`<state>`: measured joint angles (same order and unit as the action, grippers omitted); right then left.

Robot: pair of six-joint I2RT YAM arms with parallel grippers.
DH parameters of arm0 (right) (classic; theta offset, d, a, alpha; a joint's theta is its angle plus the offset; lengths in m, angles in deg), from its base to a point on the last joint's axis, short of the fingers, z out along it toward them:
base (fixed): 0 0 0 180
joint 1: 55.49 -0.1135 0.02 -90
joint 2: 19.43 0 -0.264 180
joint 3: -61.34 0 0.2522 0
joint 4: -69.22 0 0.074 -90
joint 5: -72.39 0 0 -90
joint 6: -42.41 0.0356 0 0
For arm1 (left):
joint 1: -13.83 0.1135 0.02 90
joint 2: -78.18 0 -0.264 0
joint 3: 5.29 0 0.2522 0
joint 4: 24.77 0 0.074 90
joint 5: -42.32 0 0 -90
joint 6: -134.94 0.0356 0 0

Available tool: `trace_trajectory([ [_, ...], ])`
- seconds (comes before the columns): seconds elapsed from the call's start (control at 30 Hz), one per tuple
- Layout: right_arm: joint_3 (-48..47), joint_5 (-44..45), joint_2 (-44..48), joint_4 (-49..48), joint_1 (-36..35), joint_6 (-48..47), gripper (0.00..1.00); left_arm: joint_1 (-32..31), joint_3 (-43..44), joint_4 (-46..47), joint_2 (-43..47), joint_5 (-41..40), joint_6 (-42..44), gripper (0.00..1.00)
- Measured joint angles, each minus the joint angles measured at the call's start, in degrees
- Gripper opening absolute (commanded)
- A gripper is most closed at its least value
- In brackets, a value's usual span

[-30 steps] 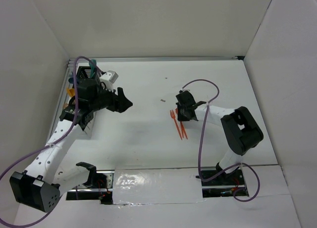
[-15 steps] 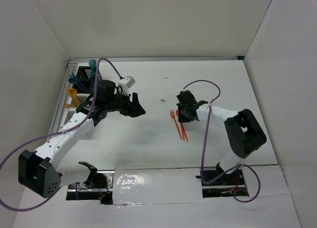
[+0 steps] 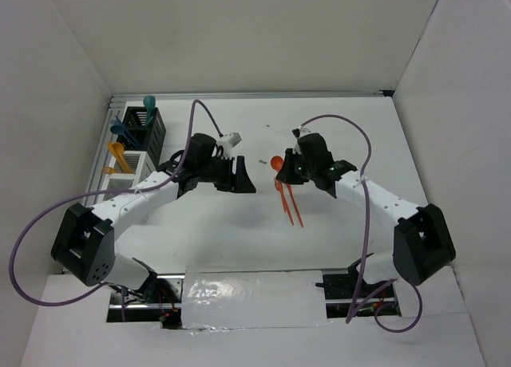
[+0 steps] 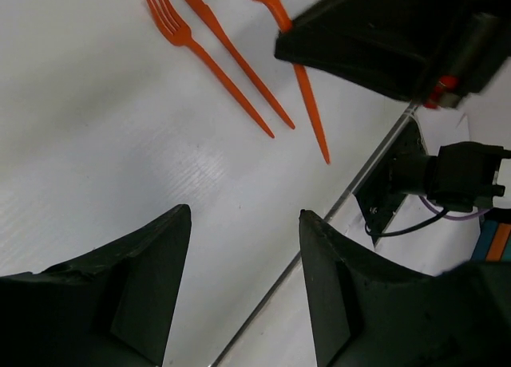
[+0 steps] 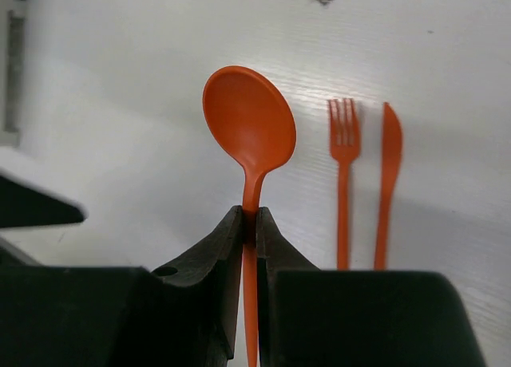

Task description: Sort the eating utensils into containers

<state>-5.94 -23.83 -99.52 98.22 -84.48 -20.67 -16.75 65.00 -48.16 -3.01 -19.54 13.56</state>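
I have the right gripper (image 5: 249,217) pinching the orange spoon (image 5: 249,120) by the handle just below the bowl, jaws pressed together on it. The bowl sticks out past the tips and looks lifted off the table (image 3: 343,128). The left gripper (image 4: 245,217) is spread, holds nothing, and faces the spoon from the left, near but not touching.

Spoon's long axis runs crosswise to the right fingers, and the handle tail pokes out behind them. I read this as a handover: black bin (image 3: 152,129) and white bin (image 3: 128,163) sit at the far-left edge, nearer the left arm.

Fork (image 5: 343,175) and knife (image 5: 389,167) lie flat, side by side and parallel, just beside the right gripper. Table is white and smooth, with walls on three sides. The gap between the arms is tight.
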Motion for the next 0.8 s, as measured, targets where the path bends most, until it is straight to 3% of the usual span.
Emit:
trace_trajectory([
  [0.33, 1.8, -11.9, 8.3, -4.1, -0.9, -3.0, 0.05, 0.0, 6.0, 2.8, -5.1, -1.9, -0.9, 0.7],
  [0.8, 1.8, -12.7, 8.4, -3.9, -4.0, -4.0, 0.05, 0.1, 8.7, 7.3, -7.2, -1.6, -0.6, 0.66],
])
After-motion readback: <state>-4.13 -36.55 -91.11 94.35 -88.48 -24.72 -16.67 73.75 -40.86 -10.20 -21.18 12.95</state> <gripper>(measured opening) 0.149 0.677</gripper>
